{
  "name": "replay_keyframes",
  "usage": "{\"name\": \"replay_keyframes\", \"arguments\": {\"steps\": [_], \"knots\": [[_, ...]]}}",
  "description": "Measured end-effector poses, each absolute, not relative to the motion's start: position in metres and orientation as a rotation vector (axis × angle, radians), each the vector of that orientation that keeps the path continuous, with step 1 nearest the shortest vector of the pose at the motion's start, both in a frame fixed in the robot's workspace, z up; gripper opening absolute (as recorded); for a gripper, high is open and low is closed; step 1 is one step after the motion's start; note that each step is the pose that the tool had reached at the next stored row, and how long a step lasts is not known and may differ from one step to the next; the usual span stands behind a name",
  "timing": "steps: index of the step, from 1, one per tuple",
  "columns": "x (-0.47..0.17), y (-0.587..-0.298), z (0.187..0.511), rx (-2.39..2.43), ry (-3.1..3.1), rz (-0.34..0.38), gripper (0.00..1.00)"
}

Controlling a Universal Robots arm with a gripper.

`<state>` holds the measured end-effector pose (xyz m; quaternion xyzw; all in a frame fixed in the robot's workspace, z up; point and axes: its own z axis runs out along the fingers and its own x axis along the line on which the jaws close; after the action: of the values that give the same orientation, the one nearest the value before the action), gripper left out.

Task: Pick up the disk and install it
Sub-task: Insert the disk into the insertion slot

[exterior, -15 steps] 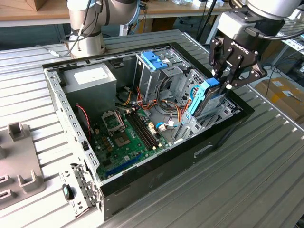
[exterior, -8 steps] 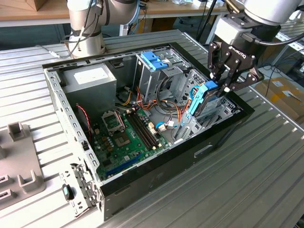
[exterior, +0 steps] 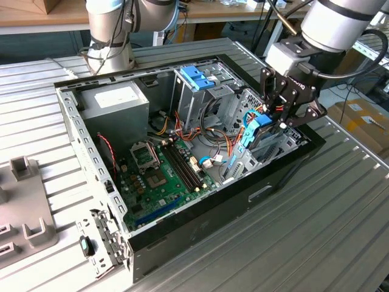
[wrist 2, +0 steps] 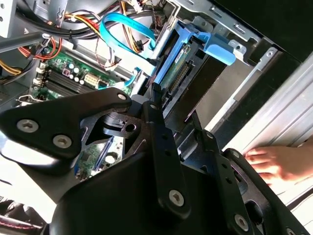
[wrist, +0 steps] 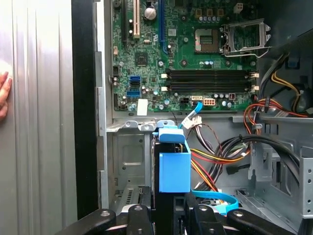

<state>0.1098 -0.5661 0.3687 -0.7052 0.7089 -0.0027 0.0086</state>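
In the exterior view, the open computer case holds, left to right, a grey power supply box with a white label, a green motherboard and a drive cage. At centre right the gripper is clamped on the disk, standing on edge in its light-blue carrier inside the case.

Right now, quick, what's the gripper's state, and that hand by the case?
Gripper: shut on the flat silver-grey hard drive in its light-blue plastic carrier.
Person's hand: resting on the ribbed metal table, holding nothing.
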Motion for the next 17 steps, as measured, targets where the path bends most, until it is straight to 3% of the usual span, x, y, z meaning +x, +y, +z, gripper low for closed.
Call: {"name": "replay_keyframes", "arguments": {"steps": [17], "knots": [[0.1097,-0.5661,0.3589,-2.203,2.215,-0.008,0.35]]}}
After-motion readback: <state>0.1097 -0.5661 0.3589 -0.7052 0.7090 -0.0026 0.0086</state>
